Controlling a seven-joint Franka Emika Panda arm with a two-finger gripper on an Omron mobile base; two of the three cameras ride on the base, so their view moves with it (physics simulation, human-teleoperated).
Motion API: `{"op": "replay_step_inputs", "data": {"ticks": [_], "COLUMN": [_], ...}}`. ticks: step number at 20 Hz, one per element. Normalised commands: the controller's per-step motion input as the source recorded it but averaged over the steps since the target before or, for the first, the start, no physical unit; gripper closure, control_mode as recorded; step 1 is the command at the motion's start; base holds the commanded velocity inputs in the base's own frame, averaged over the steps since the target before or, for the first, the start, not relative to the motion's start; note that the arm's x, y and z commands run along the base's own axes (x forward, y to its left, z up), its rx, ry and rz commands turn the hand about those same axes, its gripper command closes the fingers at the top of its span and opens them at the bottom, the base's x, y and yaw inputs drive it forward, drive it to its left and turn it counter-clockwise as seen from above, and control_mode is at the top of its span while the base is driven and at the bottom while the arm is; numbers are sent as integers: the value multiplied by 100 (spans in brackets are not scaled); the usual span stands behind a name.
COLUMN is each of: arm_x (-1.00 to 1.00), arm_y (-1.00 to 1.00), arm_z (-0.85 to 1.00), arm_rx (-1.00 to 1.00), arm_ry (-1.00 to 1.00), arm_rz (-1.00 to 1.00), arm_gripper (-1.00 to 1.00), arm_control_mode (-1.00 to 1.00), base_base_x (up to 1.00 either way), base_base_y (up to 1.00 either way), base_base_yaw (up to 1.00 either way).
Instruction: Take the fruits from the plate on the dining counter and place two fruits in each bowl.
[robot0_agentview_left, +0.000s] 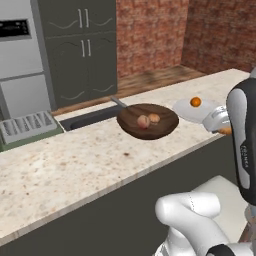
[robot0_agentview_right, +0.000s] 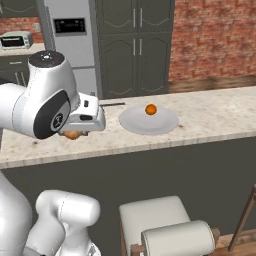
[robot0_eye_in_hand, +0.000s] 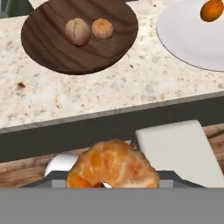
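Setting: a kitchen with brick walls and dark grey cabinets; you face the dining counter (robot0_agentview_left: 75, 165), beige speckled stone over a dark front.

Item 1, gripper (robot0_agentview_right: 75, 134): you see it in the right base view at the counter's near edge, its white hand housing in front. In the hand view an orange fruit (robot0_eye_in_hand: 112, 168) sits right at the jaws, against the bottom of that view. The finger tips themselves are hidden behind it, so you cannot tell for certain how the jaws stand; the fruit lies between them and looks held.

Item 2, wooden bowl (robot0_eye_in_hand: 52, 48): ahead of the jaws and to their left in the hand view, resting on the counter. Inside it you have two fruits touching each other, a peach-tan fruit (robot0_eye_in_hand: 77, 31) and a small orange one (robot0_eye_in_hand: 102, 28).

Item 3, plate (robot0_eye_in_hand: 183, 39): ahead of the jaws and to their right, pale, flat on the counter, just beside the wooden bowl without touching it. One round orange fruit (robot0_eye_in_hand: 211, 9) lies on it, toward its far side.

Item 4, stool seat (robot0_eye_in_hand: 179, 151): pale cushion, below the counter edge, just right of the jaws in the hand view.
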Motion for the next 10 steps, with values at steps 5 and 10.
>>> {"op": "replay_step_inputs", "data": {"ticks": [5, 10], "arm_x": [0, 0], "arm_y": [0, 0], "arm_z": [0, 0], "arm_rx": [0, 0], "arm_ry": [0, 0], "arm_rz": [0, 0], "arm_gripper": [100, 100], "arm_control_mode": [100, 100], "base_base_x": [-100, -80], "base_base_y": [-5, -62], "base_base_yaw": [-5, -6]}}
